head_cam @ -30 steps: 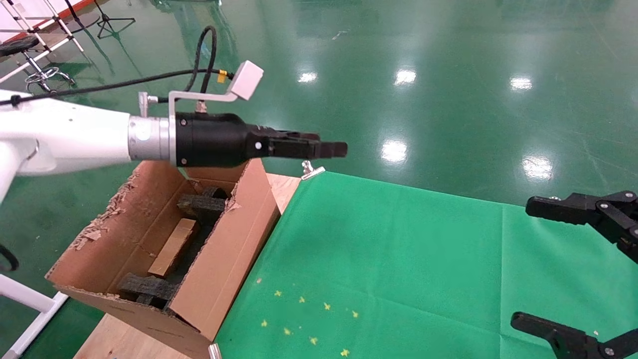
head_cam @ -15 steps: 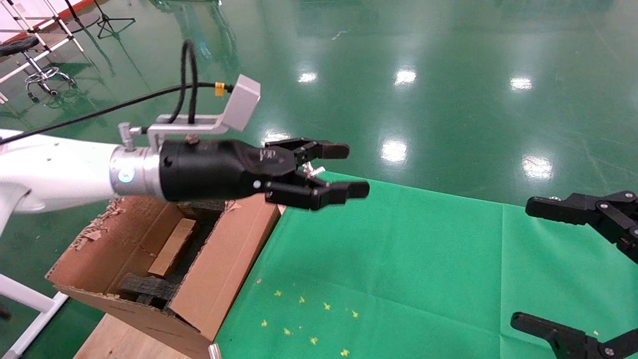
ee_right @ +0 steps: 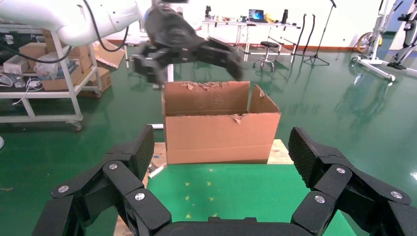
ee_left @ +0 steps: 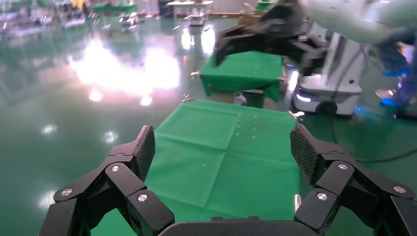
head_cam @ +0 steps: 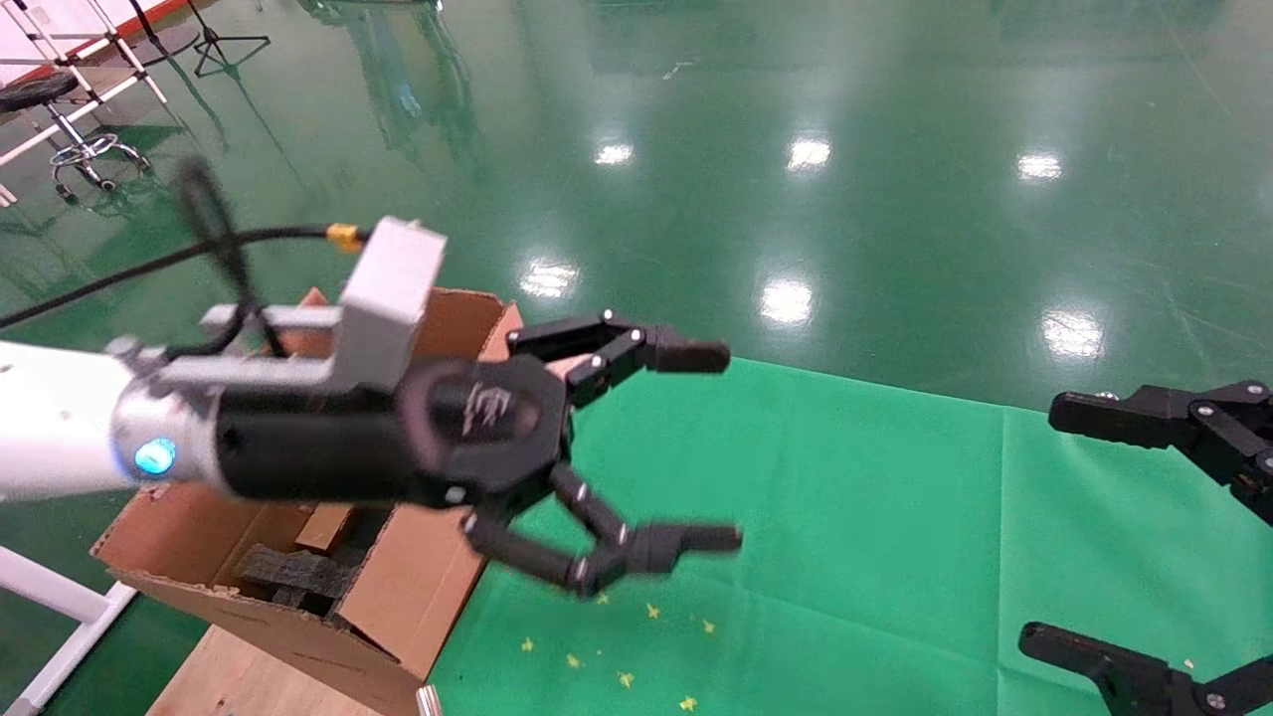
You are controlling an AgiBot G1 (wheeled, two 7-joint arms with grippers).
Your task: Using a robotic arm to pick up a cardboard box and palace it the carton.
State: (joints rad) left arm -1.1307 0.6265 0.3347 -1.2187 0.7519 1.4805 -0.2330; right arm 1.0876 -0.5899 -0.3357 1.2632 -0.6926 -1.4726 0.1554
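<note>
Robotics lab; glossy green floor [head_cam: 895,199]; equipment cart [ee_right: 44,64]; tripods [ee_right: 314,34].

Left arm [head_cam: 60,447]: white sleeve, silver collar, blue light ring, black wrist; left gripper [head_cam: 711,447] black, silver-grey camera block [head_cam: 388,288]. Right gripper [head_cam: 1174,527] all black, silver rivets. Carton [head_cam: 398,587] plain brown corrugated, black foam blocks [head_cam: 283,569] inside. Cloth [head_cam: 845,537] bright green with small yellow star marks [head_cam: 617,646]. Desk [head_cam: 239,676] edge light wood. Floor [head_cam: 895,149] glossy dark green with white light reflections.
</note>
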